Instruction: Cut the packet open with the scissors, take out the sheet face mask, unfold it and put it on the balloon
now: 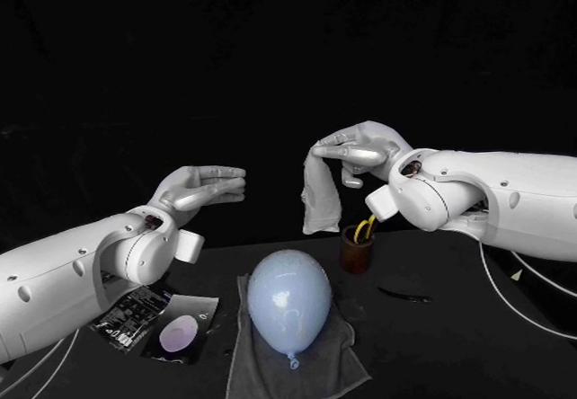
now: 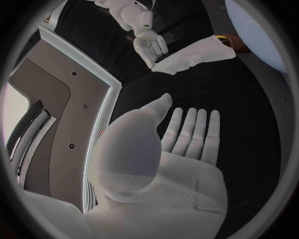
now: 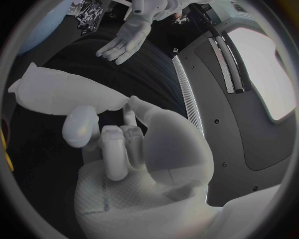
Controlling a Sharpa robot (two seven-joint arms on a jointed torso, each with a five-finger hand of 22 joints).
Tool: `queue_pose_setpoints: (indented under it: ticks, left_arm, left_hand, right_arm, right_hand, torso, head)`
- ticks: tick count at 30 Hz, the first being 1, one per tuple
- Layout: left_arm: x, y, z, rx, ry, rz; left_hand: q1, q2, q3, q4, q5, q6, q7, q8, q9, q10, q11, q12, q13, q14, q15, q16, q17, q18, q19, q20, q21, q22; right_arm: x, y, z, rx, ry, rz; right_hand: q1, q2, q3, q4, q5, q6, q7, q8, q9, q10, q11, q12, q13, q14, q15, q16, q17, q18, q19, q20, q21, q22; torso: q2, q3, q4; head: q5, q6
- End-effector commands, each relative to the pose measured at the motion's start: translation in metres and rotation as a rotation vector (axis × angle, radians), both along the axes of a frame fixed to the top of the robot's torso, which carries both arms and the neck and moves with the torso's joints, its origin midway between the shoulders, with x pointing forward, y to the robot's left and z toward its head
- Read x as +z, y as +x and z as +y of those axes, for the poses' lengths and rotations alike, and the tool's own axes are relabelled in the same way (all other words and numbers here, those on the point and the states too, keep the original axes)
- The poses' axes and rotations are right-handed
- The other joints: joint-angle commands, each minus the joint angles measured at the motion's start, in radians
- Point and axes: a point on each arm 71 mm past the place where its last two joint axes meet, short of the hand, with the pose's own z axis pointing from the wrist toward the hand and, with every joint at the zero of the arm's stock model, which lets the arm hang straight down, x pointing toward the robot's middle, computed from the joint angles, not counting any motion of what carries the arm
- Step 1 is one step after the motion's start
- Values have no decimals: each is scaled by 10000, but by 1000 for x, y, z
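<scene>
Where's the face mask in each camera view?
Head view: face mask hangs from the raised right hand.
Left wrist view: face mask held by the far right hand, beside the balloon.
Right wrist view: face mask pinched in that hand.
Shared landmark: the balloon.

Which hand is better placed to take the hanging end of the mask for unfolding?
Left: the left hand is empty, fingers apart, near the mask, which hangs folded from the right hand.
</scene>
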Motion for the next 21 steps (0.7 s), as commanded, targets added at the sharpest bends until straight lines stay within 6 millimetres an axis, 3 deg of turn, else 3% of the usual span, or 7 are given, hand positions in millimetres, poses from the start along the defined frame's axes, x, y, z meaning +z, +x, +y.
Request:
queue_pose_setpoints:
  ticks: [1, 5, 7, 15, 18, 19, 21]
  left_arm:
    - [7, -5, -3, 359, -268, -319]
    - [7, -13, -14, 8, -647, 104]
    - [7, -15, -20, -131, -952, 424]
    - [2, -20, -48, -776, -2098, 1774]
    - [0, -22, -60, -1098, -2421, 2342]
    - [-1, -23, -64, -1214, -2491, 2496]
    - [-1, -25, -69, -1385, -2576, 2678]
  left_hand:
    - [86, 78, 289, 5, 55, 325, 388, 150, 38, 438, -150, 139, -4, 1227, -313, 649, 221, 526, 969, -125, 576, 247]
    - [-156, 40, 711, 203, 21, 538, 273, 199, 1, 1214, -410, 127, -40, 2879, -788, 1037, 291, 560, 2241, -714, 1672, 771]
    - [-348, 2, 953, 429, 30, 549, 258, 184, -22, 1478, -445, 17, -46, 2994, -795, 583, 129, 538, 2181, -752, 1680, 761]
    - [-1153, -79, 1594, 1748, 32, 616, 263, 239, -13, 2231, -454, -793, -57, 3272, -702, -731, -245, 554, 2069, -532, 923, 170]
    - [-1739, -8, 1444, 2540, 18, 606, 402, 234, -22, 2240, -325, -1100, -52, 2883, -519, -1266, -448, 554, 1747, -321, 452, -132]
    - [-2092, 68, 1287, 3059, 32, 602, 485, 225, -32, 2233, -273, -1256, -46, 2770, -440, -1500, -551, 577, 1716, -239, 276, -262]
    - [-2276, 126, 1157, 3404, 28, 607, 486, 228, -37, 2294, -247, -1382, -39, 2856, -447, -1637, -616, 587, 1799, -215, 160, -361]
  right_arm:
    - [8, 0, 2, 176, -947, -930]
    - [12, 1, 4, 287, -1609, -1437]
    - [13, 2, 6, 323, -1925, -1611]
    - [14, 5, 16, 359, -3458, -2226]
    - [13, 5, 21, 397, -4037, -2467]
    - [13, 6, 23, 417, -4201, -2522]
    - [13, 6, 27, 455, -4447, -2582]
  right_hand:
    - [-38, 63, 107, -38, 58, 93, -50, 63, 295, 990, -85, 13, 2541, 1027, -65, 42, 2560, 141, 67, -28, 46, 950]
    - [-50, 51, 118, -51, 58, 90, -49, 67, 299, 989, -84, 11, 2540, 1029, -64, 45, 2569, 137, 74, -28, 65, 957]
    - [-63, 38, 131, -65, 58, 87, -47, 71, 303, 992, -83, 18, 2545, 1028, -64, 44, 2565, 137, 74, -28, 66, 959]
    - [-76, 19, 158, -95, 58, 82, -47, 78, 311, 991, -83, 13, 2542, 1032, -63, 49, 2579, 130, 89, -28, 104, 974]
    - [-77, 17, 161, -98, 58, 82, -47, 79, 311, 992, -82, 16, 2544, 1030, -63, 47, 2573, 130, 88, -29, 103, 974]
    - [-78, 15, 162, -100, 59, 82, -47, 79, 312, 994, -82, 21, 2547, 1029, -63, 45, 2569, 126, 97, -29, 126, 982]
    - [-78, 15, 162, -100, 59, 82, -47, 79, 312, 994, -82, 21, 2547, 1029, -63, 45, 2569, 126, 97, -29, 126, 982]
  torso:
    - [-6, -15, 1]
    - [-1, -21, 5]
    - [3, -25, 17]
    - [15, -10, -8]
    - [19, 1, -16]
    - [19, 3, -17]
    - [23, 6, -14]
  head:
    - [-26, 29]
    - [-38, 53]
    - [-12, 36]
    - [78, 67]
    - [97, 49]
    - [94, 51]
    - [87, 34]
